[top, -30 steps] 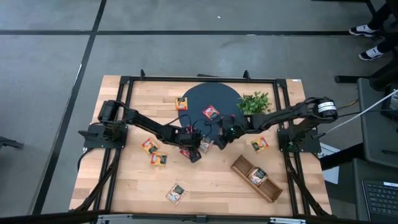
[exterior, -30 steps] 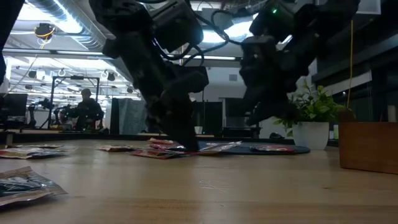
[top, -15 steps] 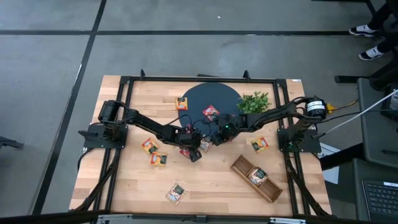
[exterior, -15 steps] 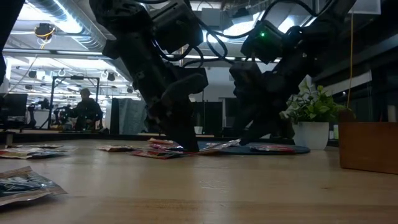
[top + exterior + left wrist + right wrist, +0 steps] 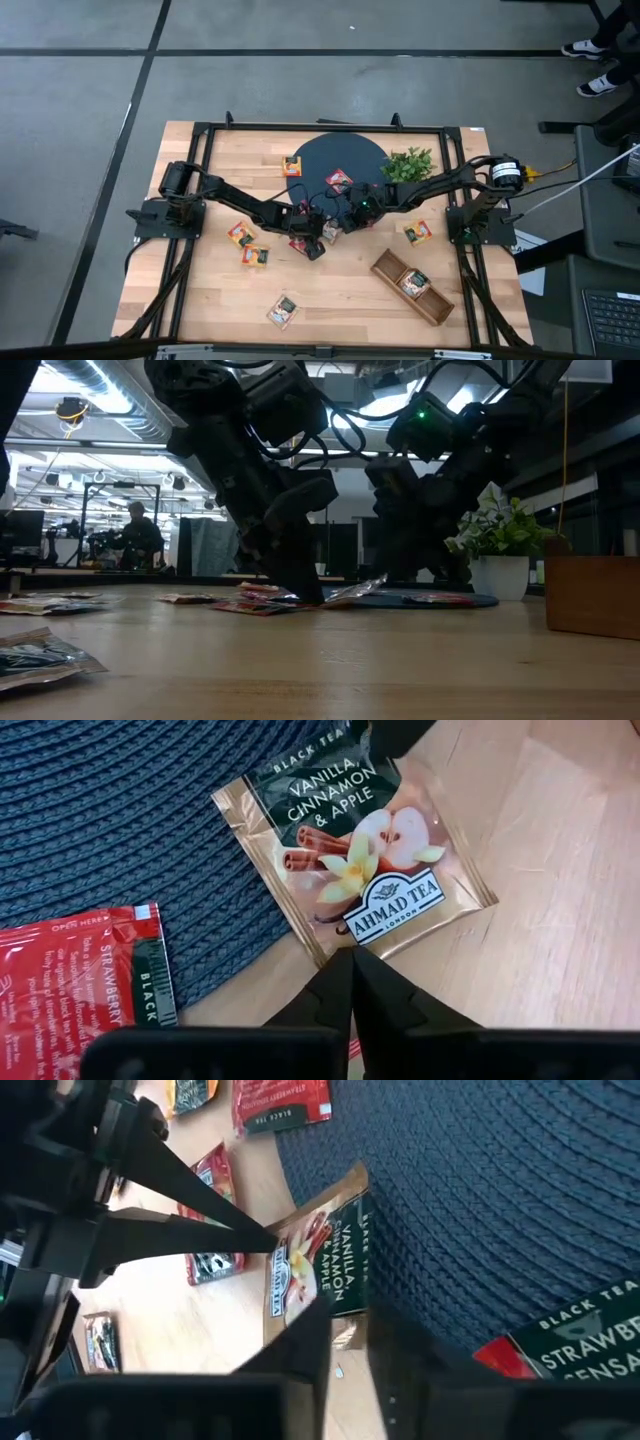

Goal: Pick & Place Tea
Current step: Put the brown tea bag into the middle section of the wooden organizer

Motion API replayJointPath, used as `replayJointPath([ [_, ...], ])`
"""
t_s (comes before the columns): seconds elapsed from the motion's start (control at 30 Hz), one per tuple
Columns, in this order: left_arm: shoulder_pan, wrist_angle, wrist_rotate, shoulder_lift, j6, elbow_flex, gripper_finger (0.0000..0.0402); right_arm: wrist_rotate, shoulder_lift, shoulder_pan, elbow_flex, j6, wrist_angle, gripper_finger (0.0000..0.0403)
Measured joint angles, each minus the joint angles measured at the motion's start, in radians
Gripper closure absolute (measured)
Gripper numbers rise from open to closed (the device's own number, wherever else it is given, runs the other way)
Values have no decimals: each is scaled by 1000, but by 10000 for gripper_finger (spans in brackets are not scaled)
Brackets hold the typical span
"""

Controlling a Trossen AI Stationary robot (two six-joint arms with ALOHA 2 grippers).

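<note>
Vanilla tea packet [image 5: 355, 870] | lies diagonal | half on mat [image 5: 120, 810]

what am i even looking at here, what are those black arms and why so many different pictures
These are two robot arms bolted to a wooden table, each ending in a two-finger gripper. One picture looks straight down from above, one looks level across the tabletop, and two come from cameras on the arms' wrists.

On the table lie scattered tea-bag packets, a round dark mat, a small green plant and a wooden tray.

At the mat's edge both grippers meet at one vanilla, cinnamon and apple packet. The left gripper is shut, pinching one edge. The right gripper straddles the opposite edge, seemingly closing on it. A red strawberry packet lies beside it.
</note>
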Motion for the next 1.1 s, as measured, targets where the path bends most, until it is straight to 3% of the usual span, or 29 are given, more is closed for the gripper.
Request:
replayJointPath([
  [0.1,-2,1,3,0,0,0,392,0,0,0,0,0,0,393],
  [0.53,12,-52,184,-78,-19,-3,389,-42,0,0,0,-17,1,399],
  [0.9,-1,-241,173,-292,-48,-2,395,-71,-101,0,8,-17,-20,400],
  [1.1,-31,-326,107,-411,-70,-1,395,-70,-206,7,43,-17,-88,400],
])
